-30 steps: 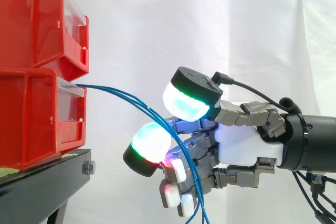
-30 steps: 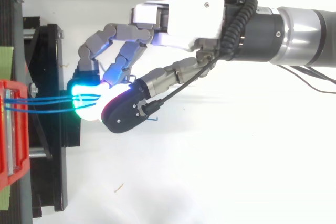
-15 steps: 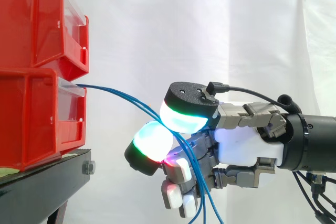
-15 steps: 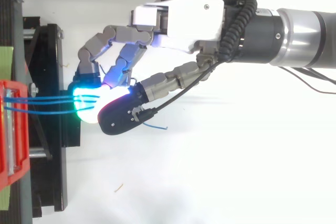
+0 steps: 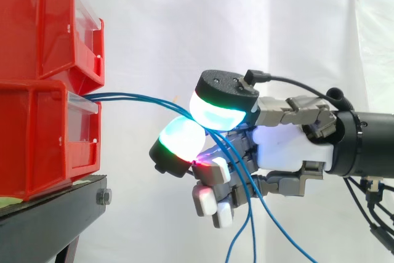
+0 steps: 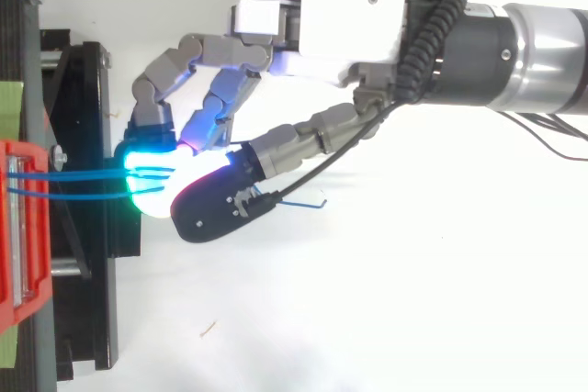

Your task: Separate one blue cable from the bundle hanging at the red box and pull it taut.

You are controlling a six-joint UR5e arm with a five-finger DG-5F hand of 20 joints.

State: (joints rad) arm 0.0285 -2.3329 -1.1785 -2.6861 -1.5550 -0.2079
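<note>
A bundle of thin blue cables (image 5: pixel 135 98) comes out of the front of the lower red bin (image 5: pixel 43 133) and runs right, nearly level, into my hand (image 5: pixel 289 149). The thumb's glowing pad (image 5: pixel 221 110) presses down over the cables onto a finger's cyan-green pad (image 5: pixel 180 143), so the hand is shut on the bundle. Behind the pads the cables drop across the curled fingers, and their loose ends (image 5: pixel 271 226) hang down and to the right. From above, the cables (image 6: pixel 83 176) cross from the bin (image 6: pixel 18 227) to the pads of my hand (image 6: pixel 322 29).
A second red bin (image 5: pixel 43 23) is stacked on the lower one. Both stand on a black stand (image 5: pixel 49 214) at the left, whose edge (image 6: pixel 87 254) lies just left of the fingertips. A white curtain hangs behind.
The thumb has come down onto the cables. The hand has risen slightly, lifting the bundle closer to level, and the loose ends have swung out to the right.
</note>
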